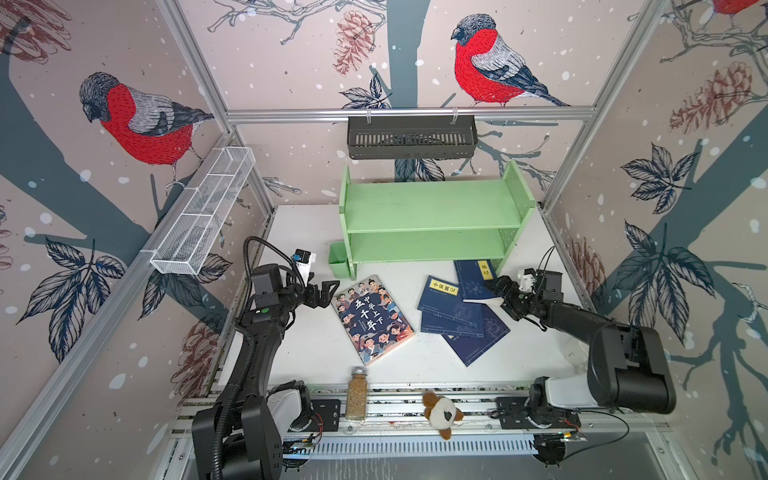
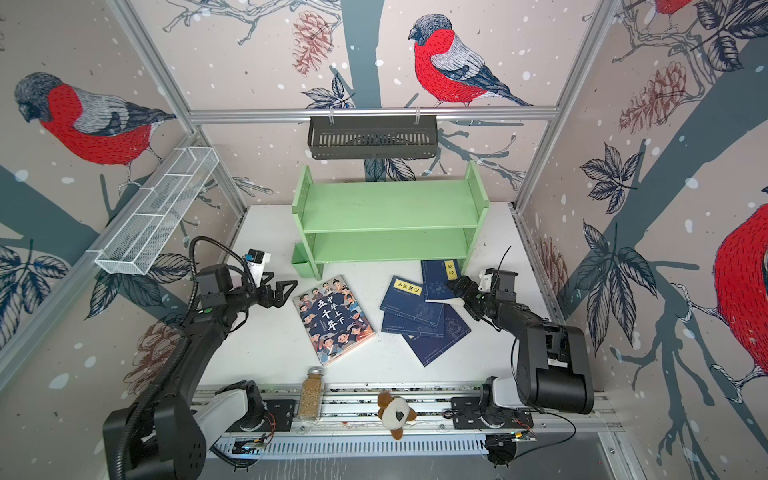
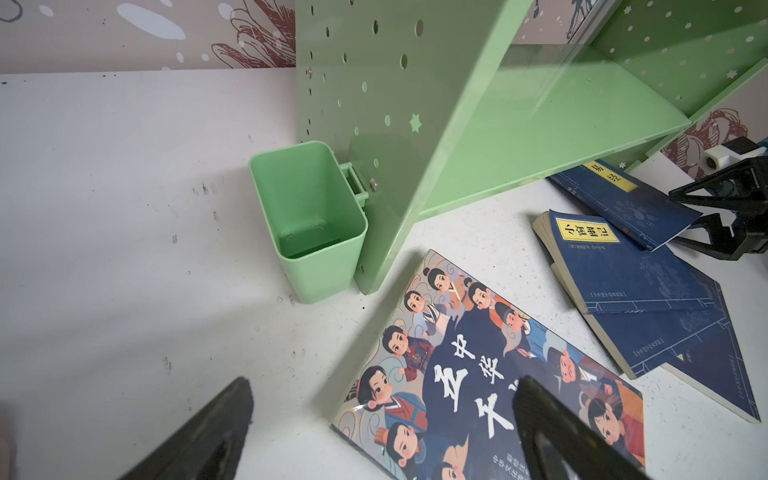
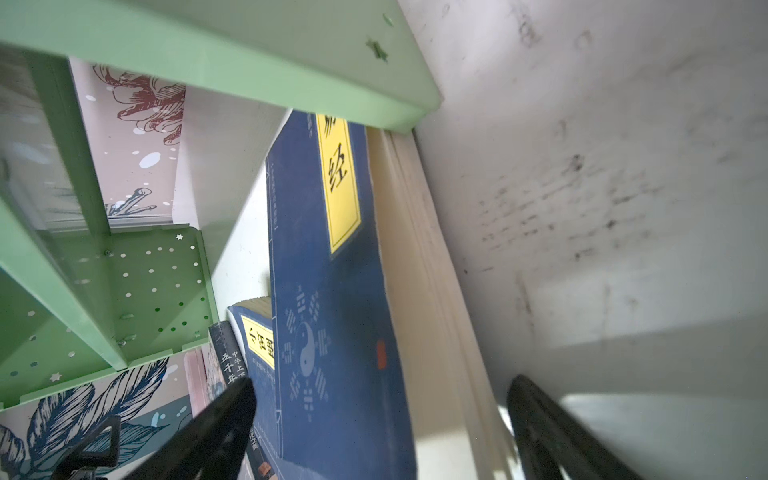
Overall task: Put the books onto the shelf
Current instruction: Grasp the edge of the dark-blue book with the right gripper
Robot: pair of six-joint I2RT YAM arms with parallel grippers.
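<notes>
Nearest the top camera, a plush toy (image 1: 442, 411) and a spice jar (image 1: 357, 392) sit on the front rail (image 1: 395, 402). Beyond them, in both top views, the cartoon book (image 1: 372, 318) lies flat on the white surface (image 1: 291, 357), with the navy books (image 1: 457, 320) overlapping in a loose pile to its right. The green shelf (image 1: 432, 208) stands behind them. The left hand (image 1: 328, 294) hovers, spread, just beside the cartoon book's left edge. The right hand (image 1: 498, 296) is spread around the near end of the uppermost navy book (image 1: 473, 276), whose far end runs under the shelf's front edge.

Left wrist view: both fingers (image 3: 216, 424) stand wide apart, one over the cartoon book, with the shelf's small cup (image 3: 320, 274) ahead.

Right wrist view: the uppermost navy book's cover and page block lie between the wide fingers (image 4: 224, 415); whether they touch it I cannot tell.
</notes>
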